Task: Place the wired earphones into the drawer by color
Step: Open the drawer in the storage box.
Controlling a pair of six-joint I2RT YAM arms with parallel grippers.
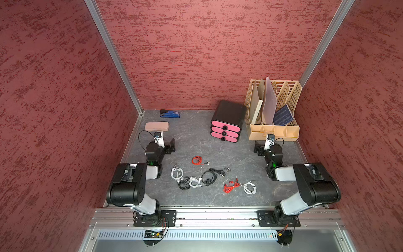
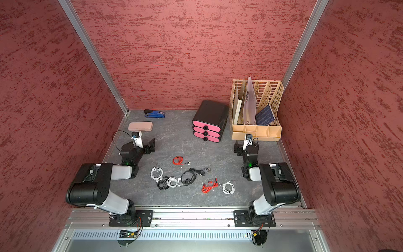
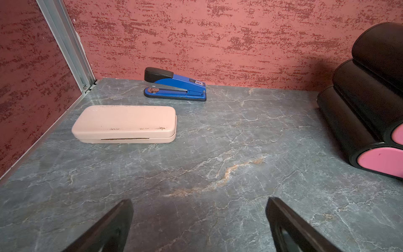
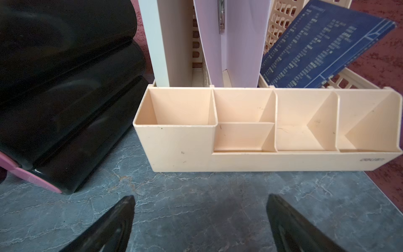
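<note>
Wired earphones (image 1: pixel 209 177): I see seven coils loose on the table (image 1: pixel 239 157) between my arms, the scatter running left to right.
Far red coil (image 1: pixel 197 160): plug tail points right.
Drawer (image 1: pixel 226 122): well behind them, pink fronts shut, facing the arm bases.
Left gripper (image 3: pixel 199 200): spread wide, empty.
Right gripper (image 4: pixel 200 197): spread wide, empty, facing the desk organizer (image 4: pixel 272 161).

My left gripper (image 3: pixel 199 205) points across the grey marbled table (image 3: pixel 218 152), jaws spread wide with bare surface between them. Ahead lies a closed pink case (image 3: pixel 124 123) and, beyond it by the red wall (image 3: pixel 218 39), a blue stapler (image 3: pixel 174 86). Off to the side stands the black drawer unit (image 3: pixel 366 98), two pink fronts showing.
</note>
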